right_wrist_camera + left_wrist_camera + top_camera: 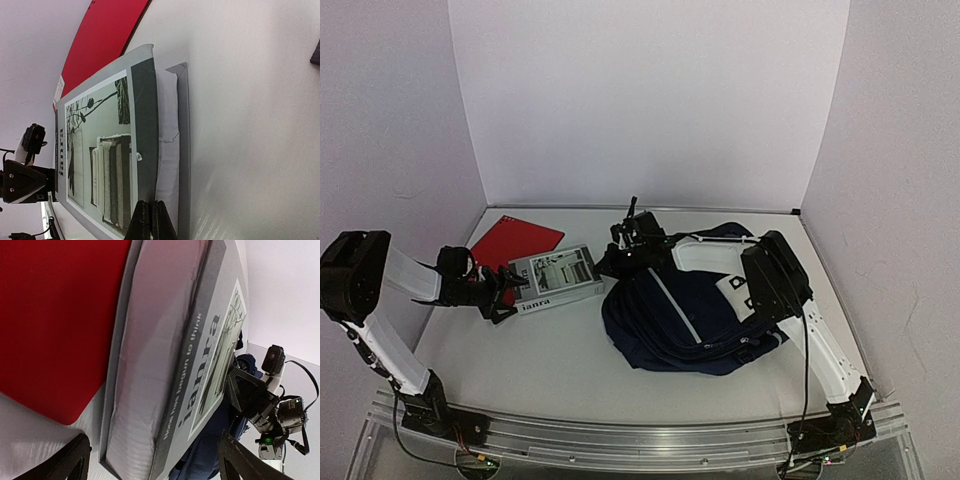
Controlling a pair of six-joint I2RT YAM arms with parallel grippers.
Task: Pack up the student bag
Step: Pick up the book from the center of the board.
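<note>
Top external view shows the student bag (690, 315) slumped under the right arm, just to the right of the right gripper (149, 210). That gripper's jaws are pressed together at one end of a grey book (555, 278). The left gripper (154, 445) has its jaws spread either side of the book's other end, with a red folder (520, 240) just beyond them.

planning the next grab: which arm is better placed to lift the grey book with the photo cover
Probably left: the open left gripper straddles the grey book at one end; the right gripper is shut at the opposite edge, beside the navy-blue fabric backpack.
</note>
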